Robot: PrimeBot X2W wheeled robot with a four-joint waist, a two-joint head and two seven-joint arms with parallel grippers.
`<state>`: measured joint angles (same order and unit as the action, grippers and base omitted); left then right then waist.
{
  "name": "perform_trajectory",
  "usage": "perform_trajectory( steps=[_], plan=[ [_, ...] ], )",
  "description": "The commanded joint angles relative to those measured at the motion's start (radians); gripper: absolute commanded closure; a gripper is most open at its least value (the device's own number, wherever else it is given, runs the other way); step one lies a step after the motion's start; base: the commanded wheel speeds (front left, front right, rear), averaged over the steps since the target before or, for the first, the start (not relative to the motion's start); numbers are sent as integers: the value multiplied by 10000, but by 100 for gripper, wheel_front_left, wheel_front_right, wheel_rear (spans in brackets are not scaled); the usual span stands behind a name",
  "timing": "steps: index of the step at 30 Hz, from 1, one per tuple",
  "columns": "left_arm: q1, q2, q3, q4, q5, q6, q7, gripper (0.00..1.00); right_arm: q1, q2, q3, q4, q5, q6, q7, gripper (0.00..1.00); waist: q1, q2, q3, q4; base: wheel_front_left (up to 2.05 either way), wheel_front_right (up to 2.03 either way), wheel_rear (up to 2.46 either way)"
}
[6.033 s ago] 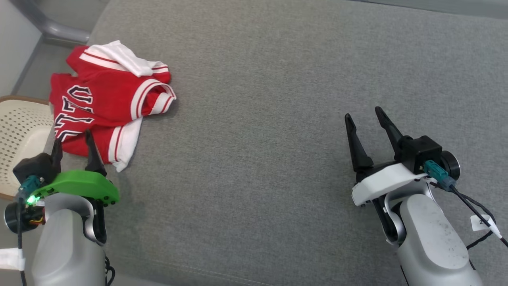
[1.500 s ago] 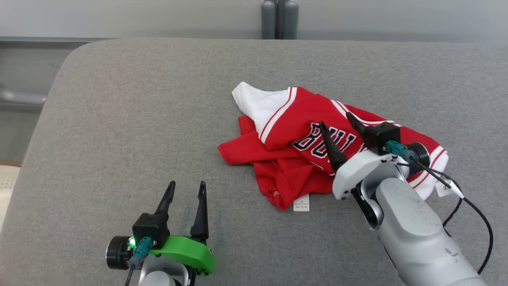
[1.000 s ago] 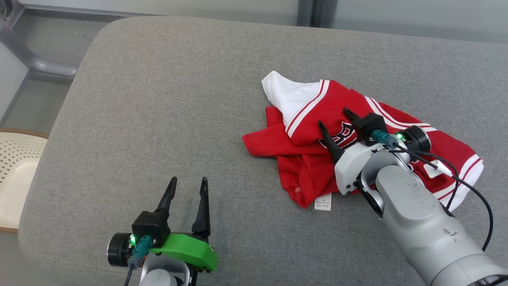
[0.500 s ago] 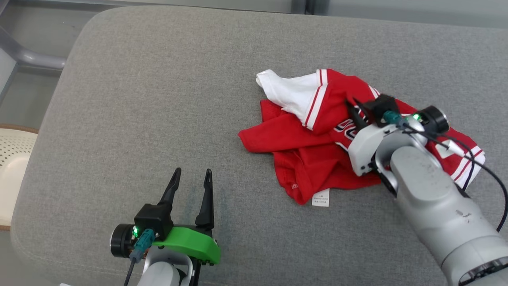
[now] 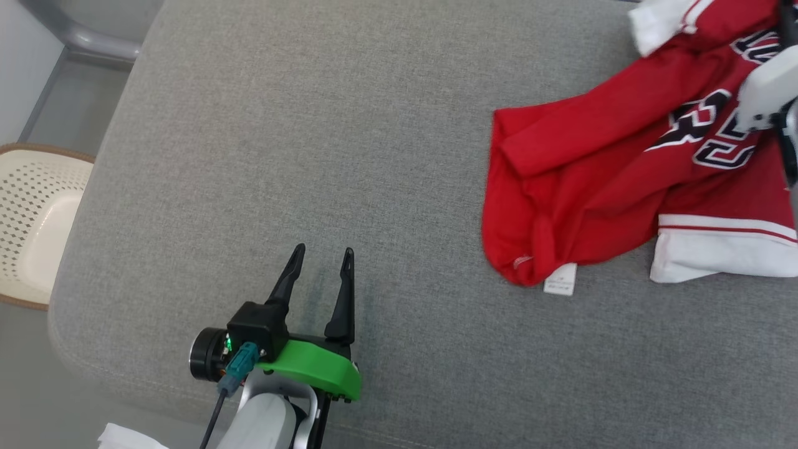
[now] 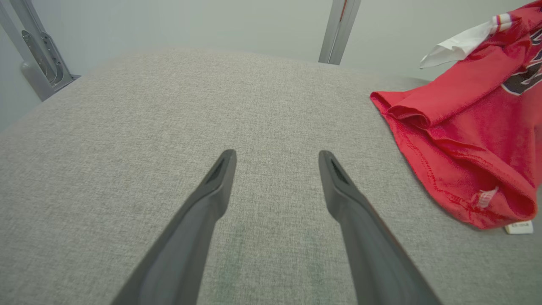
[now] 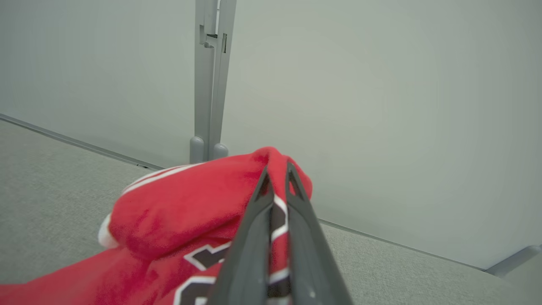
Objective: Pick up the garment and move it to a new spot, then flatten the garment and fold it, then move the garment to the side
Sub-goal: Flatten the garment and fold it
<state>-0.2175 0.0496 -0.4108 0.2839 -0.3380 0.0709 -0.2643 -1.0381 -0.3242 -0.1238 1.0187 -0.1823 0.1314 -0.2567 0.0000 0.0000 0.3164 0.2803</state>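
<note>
left gripper (image 5: 324, 249) hovers low, fingers spread wide — right gripper (image 7: 277, 169) pinched tight on the red jersey (image 7: 190, 203).

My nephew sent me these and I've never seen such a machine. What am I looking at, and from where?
It is a wheeled robot with two arms, each ending in a two-fingered pincer. One picture looks down from its head; the other two look along each wrist's pincer. A red and white jersey lies crumpled on a grey padded surface. The right pincer is shut on a raised fold of it. The left pincer is open, holding nothing, above bare padding.
</note>
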Motion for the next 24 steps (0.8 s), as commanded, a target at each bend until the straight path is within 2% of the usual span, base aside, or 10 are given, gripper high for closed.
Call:
perform_trajectory(
  steps=[1,2,3,7,11,17,24],
  plan=[
    [-184,26,-48,-16,-98,20,4,0,73,-155,-825,50,-476,-15,97,71,0,0,264,299,0,0,0],
    [-212,24,-91,-11,-108,33,2,0,179,-185,-1408,-3,-750,-15,126,25,0,0,285,331,0,0,0],
    [-234,24,-141,0,-103,42,4,0,313,-120,-2142,-107,-1061,-15,132,0,0,0,300,356,0,0,0],
    [-223,22,-213,24,-47,66,4,0,786,468,-3795,-515,-2121,-15,4,0,0,0,306,208,0,0,0],
    [-269,24,-148,48,104,9,4,0,1095,1195,-4423,-960,-2492,-15,-91,0,0,0,279,-181,0,0,0],
    [-413,25,-104,44,267,-106,4,0,2159,2114,-3596,-2731,-1405,-15,-82,0,0,0,152,-850,0,0,0],
    [-398,28,-121,86,396,-258,2,0,4036,2511,-2442,-4472,540,-15,-85,0,0,0,-294,-1530,0,0,0]
  ],
)
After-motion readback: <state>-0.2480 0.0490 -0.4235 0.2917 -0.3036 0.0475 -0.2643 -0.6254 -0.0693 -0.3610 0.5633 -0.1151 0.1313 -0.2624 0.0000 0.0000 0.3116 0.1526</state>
